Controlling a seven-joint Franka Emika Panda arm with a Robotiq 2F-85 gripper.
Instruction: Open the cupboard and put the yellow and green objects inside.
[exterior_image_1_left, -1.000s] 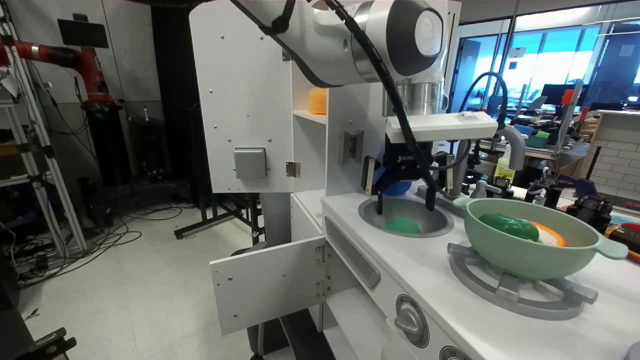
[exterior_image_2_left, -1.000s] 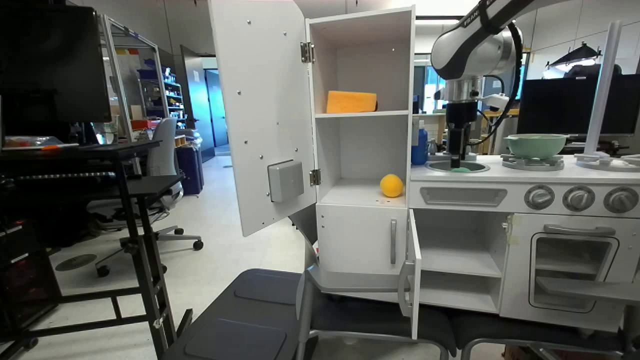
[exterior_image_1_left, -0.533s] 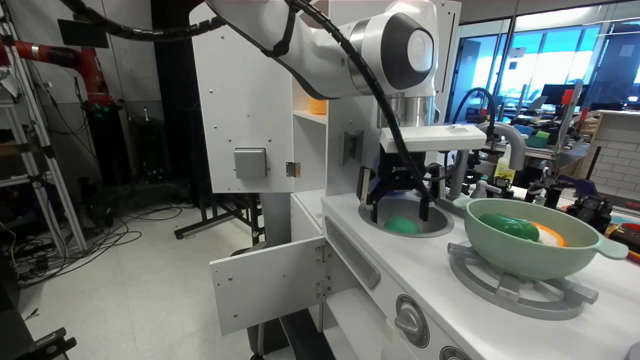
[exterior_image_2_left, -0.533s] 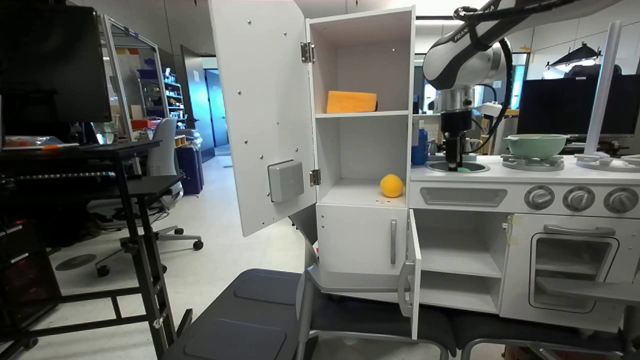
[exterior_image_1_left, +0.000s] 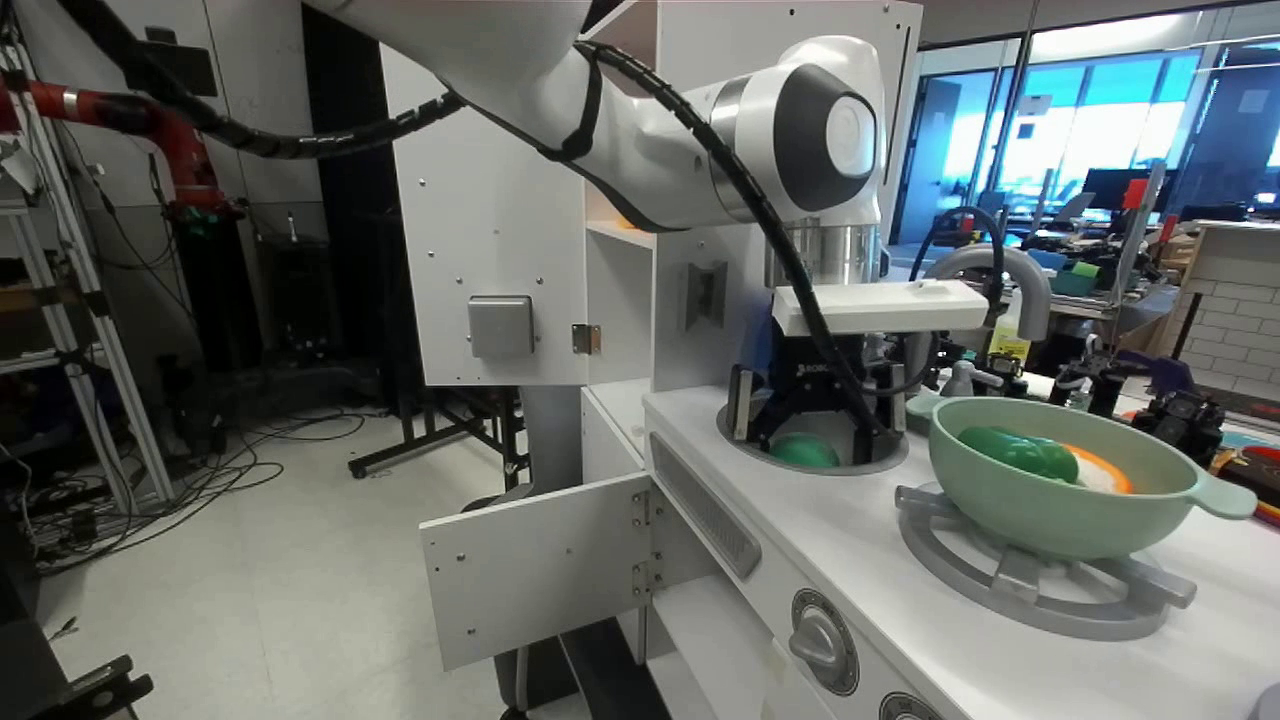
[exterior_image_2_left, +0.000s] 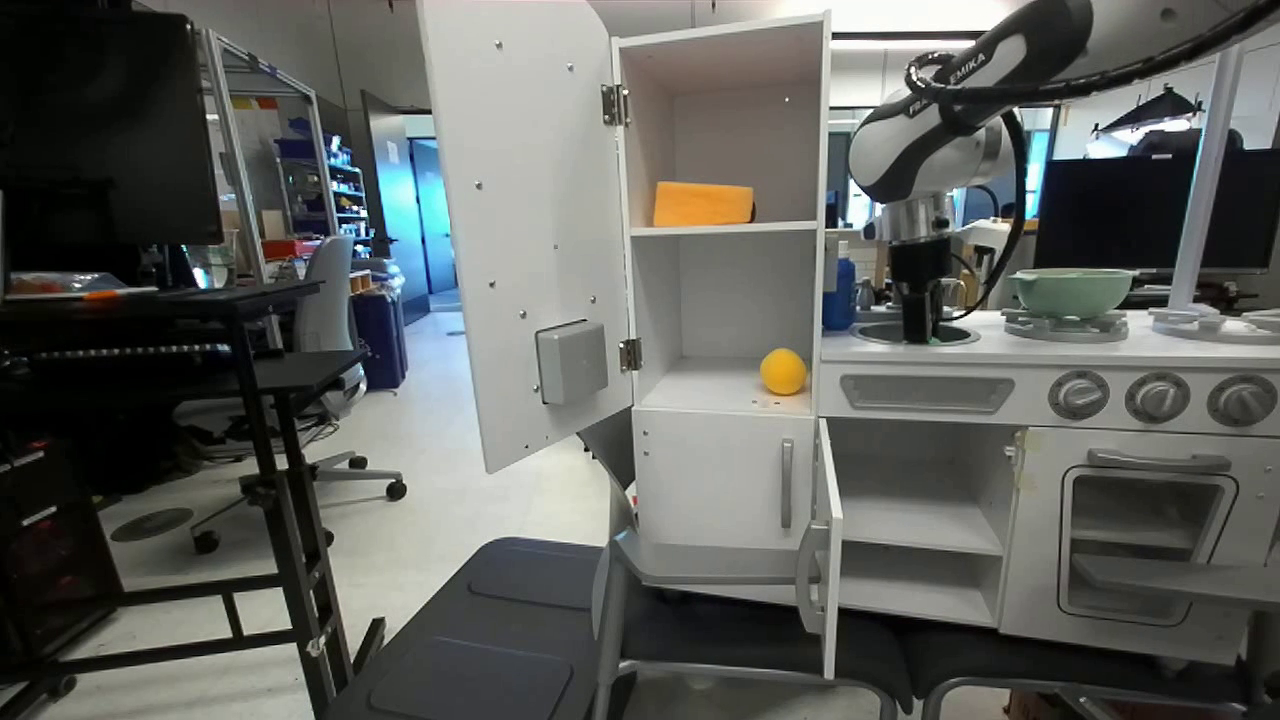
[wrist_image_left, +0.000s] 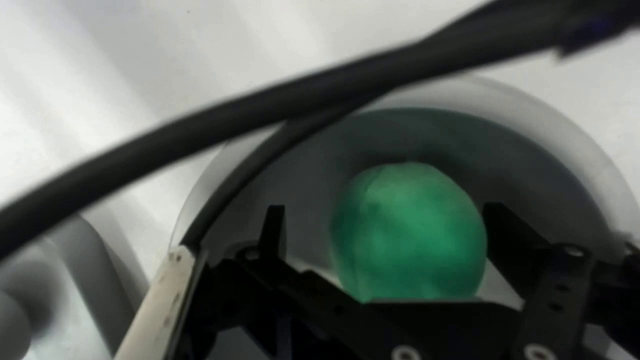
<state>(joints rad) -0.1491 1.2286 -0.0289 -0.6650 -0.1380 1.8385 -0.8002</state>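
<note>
Wrist view: one green object (wrist_image_left: 410, 232), one hand (wrist_image_left: 383, 215).

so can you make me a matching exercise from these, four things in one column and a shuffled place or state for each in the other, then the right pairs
Things:
1. cupboard door
2. yellow ball
3. green toy piece
4. pale green bowl

Place or state:
a. on a grey burner
b. down in the round sink
c. wide open
d. in the cupboard, one level below the orange block

Right pairs: 1-c, 2-d, 3-b, 4-a
</note>
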